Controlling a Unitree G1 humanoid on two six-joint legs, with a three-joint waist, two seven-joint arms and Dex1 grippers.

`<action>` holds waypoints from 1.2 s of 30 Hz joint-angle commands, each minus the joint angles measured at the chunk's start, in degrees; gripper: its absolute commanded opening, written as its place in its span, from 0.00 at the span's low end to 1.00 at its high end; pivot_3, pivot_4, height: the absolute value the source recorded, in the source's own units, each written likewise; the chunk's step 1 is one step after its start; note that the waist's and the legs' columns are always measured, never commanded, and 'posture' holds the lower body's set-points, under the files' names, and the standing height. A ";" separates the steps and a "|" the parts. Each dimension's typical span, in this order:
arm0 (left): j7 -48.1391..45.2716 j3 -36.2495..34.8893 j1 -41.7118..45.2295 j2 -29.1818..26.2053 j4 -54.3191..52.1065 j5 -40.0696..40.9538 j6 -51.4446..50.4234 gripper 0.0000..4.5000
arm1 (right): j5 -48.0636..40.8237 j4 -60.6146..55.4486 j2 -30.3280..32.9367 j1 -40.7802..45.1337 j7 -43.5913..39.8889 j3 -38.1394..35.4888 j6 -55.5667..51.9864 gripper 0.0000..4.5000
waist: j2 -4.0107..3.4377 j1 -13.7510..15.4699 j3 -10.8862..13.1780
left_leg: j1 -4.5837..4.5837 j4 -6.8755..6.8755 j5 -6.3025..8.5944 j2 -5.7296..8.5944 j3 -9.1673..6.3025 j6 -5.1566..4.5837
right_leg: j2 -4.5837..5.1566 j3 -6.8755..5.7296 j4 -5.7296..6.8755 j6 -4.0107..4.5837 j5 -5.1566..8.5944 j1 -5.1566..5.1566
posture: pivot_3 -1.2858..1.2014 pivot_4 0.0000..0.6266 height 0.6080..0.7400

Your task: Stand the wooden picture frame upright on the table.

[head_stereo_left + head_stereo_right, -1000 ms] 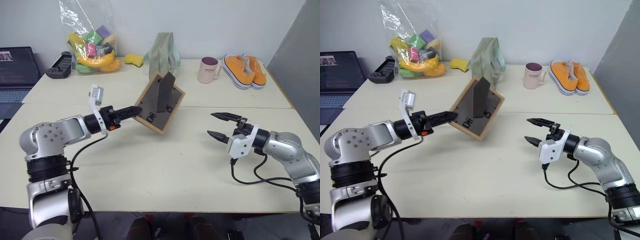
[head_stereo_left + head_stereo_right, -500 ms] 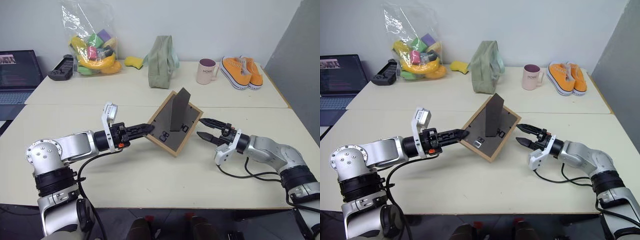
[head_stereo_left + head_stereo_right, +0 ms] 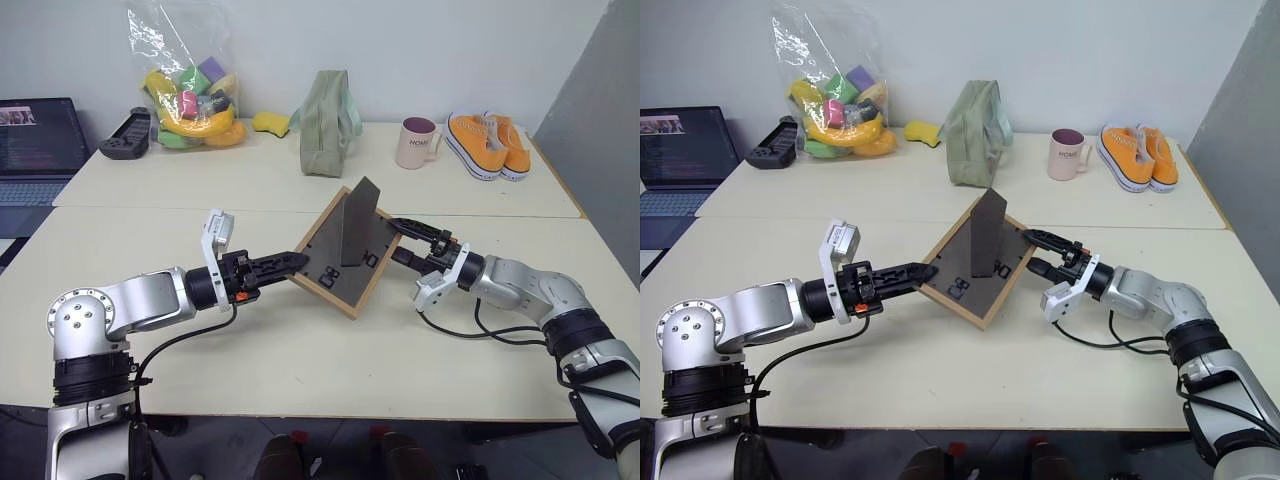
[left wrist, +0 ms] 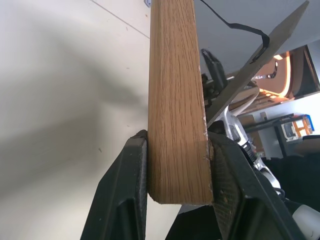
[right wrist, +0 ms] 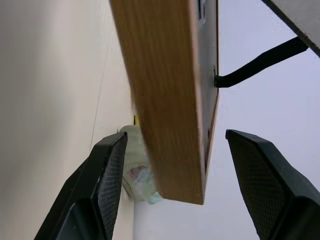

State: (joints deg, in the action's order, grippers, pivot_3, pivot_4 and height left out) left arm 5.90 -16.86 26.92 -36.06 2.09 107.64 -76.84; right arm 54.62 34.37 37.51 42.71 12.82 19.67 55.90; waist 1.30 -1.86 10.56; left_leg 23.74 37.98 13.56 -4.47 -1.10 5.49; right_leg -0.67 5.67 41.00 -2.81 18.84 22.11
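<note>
left gripper (image 3: 297,262) is clamped on the left corner of the wooden picture frame (image 3: 345,250), both black fingers (image 4: 122,200) pinching the light-wood edge flat between them, as the left wrist view shows. frame is held off the table (image 3: 300,370) and tilted, one corner pointing down, dark back facing the camera with the fold-out stand (image 3: 360,220) swung out. right gripper (image 3: 397,243) sits at the frame's right edge with its jaws spread wide; in the right wrist view the wood edge lies between the two fingers (image 5: 107,180) with clear gap on both sides, so nothing is held there yet. step in hand looks like a two-hand regrasp or steadying before setting it down. to do it well: i'd close the right gripper squarely on the wood rim only, not on the stand or its black strap (image 5: 260,62), keep the left pinch firm until the right has it, then rotate so the long bottom edge and the stand's foot meet the table together. risk: a corner-only hold lets the frame pivot, and a folded stand means it tips. olive bag (image 3: 325,122), mug (image 3: 415,141) and orange shoes (image 3: 486,141) are well behind, out of the way.
</note>
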 commanded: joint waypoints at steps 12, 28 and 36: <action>-1.54 4.50 -1.58 -3.59 -4.78 5.36 7.65 0.29 | -2.07 -0.49 -1.14 3.32 2.37 1.37 -0.95 0.33 | 0.00 0.00 0.00 | 0.01 0.00 0.01 0.01 -0.03 -0.02 | -0.01 -0.03 0.00 0.01 0.00 0.00 | 0.52 0.24 1.00; -2.32 6.52 -1.22 -5.50 -4.30 5.36 9.64 0.70 | -2.81 -1.11 -1.12 2.70 2.43 1.90 -2.12 0.32 | 0.00 -0.01 0.00 | 0.01 0.00 0.04 0.02 -0.04 -0.08 | -0.01 -0.03 0.00 0.01 0.01 0.00 | 0.52 0.24 1.00; -9.76 3.33 -1.21 -6.00 -10.38 -10.17 16.40 0.73 | -3.66 -0.30 -1.10 3.09 2.11 2.40 -1.37 0.32 | 0.00 -0.01 0.00 | 0.01 -0.01 0.03 0.02 -0.04 -0.07 | -0.02 -0.03 -0.01 0.02 0.01 0.00 | 0.52 0.24 1.00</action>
State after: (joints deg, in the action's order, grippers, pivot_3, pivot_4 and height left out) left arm 0.09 -10.94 25.12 -41.33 -3.90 103.56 -64.11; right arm 53.32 35.03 35.98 44.44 14.46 23.22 53.77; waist 1.30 -1.87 10.56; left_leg 23.75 37.97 13.58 -4.45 -1.13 5.43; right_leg -0.69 5.64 40.99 -2.78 18.86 22.12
